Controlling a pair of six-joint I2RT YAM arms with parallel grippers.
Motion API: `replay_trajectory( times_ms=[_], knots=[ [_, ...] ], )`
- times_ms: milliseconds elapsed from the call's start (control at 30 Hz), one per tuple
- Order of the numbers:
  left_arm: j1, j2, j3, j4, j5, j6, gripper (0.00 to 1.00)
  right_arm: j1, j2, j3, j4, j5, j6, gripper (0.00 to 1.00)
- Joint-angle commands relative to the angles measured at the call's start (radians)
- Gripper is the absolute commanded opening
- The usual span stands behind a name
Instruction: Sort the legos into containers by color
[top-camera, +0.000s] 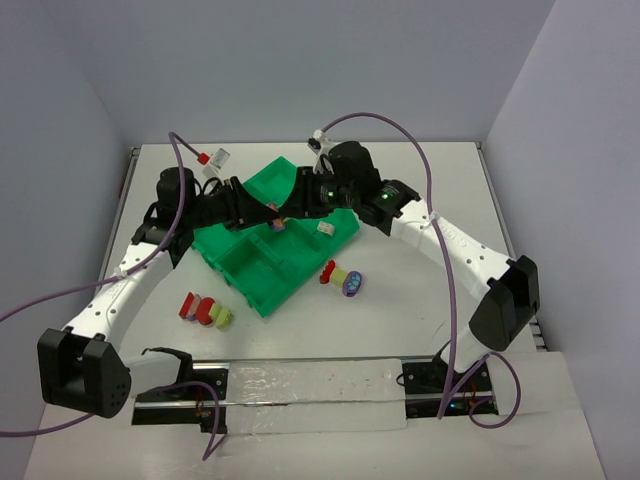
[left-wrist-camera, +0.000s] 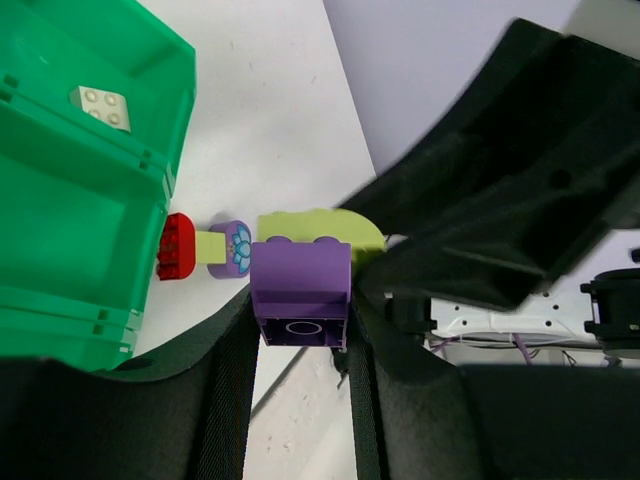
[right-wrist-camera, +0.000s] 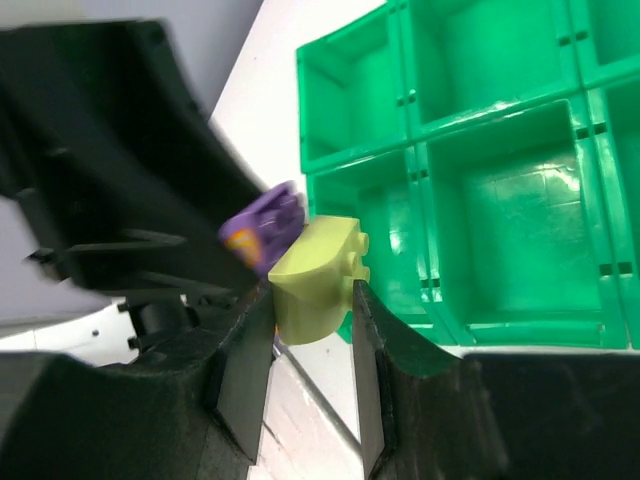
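Note:
Above the green tray of containers my two grippers meet. The left gripper is shut on a purple lego. The right gripper is shut on a yellow-green lego, which touches the purple lego. Seen from above, the pair of legos hangs between the left gripper and the right gripper. A white lego lies in one compartment. The other compartments that show hold nothing.
A short row of red, yellow-green and purple legos lies on the table right of the tray. Another row with red and yellow-green legos lies front left. A small red-and-white camera sits on my left arm.

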Motion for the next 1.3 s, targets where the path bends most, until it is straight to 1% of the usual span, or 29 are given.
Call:
replay_trajectory(
  times_ms=[0,100,300,533,633,700,733,800,833,867,900,933,1000,1067,1167,1267],
  knots=[
    [0.007,-0.009,0.053,0.024,0.04,0.017,0.0,-0.048,0.053,-0.047,0.105,-0.072,0.051,0.0],
    [0.01,0.009,0.049,0.023,0.047,0.023,0.0,-0.066,0.067,-0.086,0.165,-0.11,0.094,0.0],
    [0.013,0.034,0.051,0.024,0.042,0.028,0.0,-0.071,0.12,-0.088,0.182,-0.11,0.1,0.0],
    [0.025,0.064,0.09,-0.02,0.013,0.057,0.0,-0.086,0.11,-0.102,0.13,-0.043,0.071,0.0],
    [0.032,0.075,0.106,-0.026,-0.003,0.063,0.0,-0.113,0.097,-0.098,0.103,-0.024,0.059,0.0],
    [0.034,0.081,0.113,-0.023,-0.009,0.064,0.0,-0.13,0.095,-0.078,0.052,0.027,0.034,0.01],
    [0.034,0.084,0.117,-0.024,-0.015,0.064,0.0,-0.133,0.096,-0.064,0.024,0.058,0.02,0.03],
    [0.035,0.098,0.126,-0.029,-0.026,0.063,0.0,-0.136,0.102,-0.02,-0.077,0.13,-0.024,0.12],
    [0.035,0.104,0.128,-0.031,-0.028,0.063,0.0,-0.136,0.11,-0.009,-0.123,0.189,-0.031,0.16],
    [0.035,0.11,0.135,-0.036,-0.032,0.062,0.0,-0.136,0.129,0.032,-0.195,0.292,-0.054,0.25],
    [0.035,0.113,0.141,-0.042,-0.039,0.065,0.0,-0.136,0.149,0.061,-0.229,0.359,-0.066,0.32],
    [0.035,0.114,0.146,-0.048,-0.045,0.067,0.0,-0.137,0.167,0.082,-0.251,0.399,-0.071,0.38],
    [0.035,0.117,0.155,-0.057,-0.055,0.072,0.0,-0.141,0.198,0.119,-0.302,0.42,-0.067,0.58],
    [0.035,0.124,0.164,-0.067,-0.064,0.079,0.0,-0.139,0.254,0.159,-0.336,0.435,-0.047,0.64],
    [0.034,0.13,0.178,-0.081,-0.077,0.087,0.0,-0.138,0.313,0.206,-0.355,0.481,0.029,0.64],
    [0.035,0.133,0.181,-0.09,-0.077,0.089,0.0,-0.142,0.355,0.243,-0.357,0.515,0.159,0.64]
  ],
)
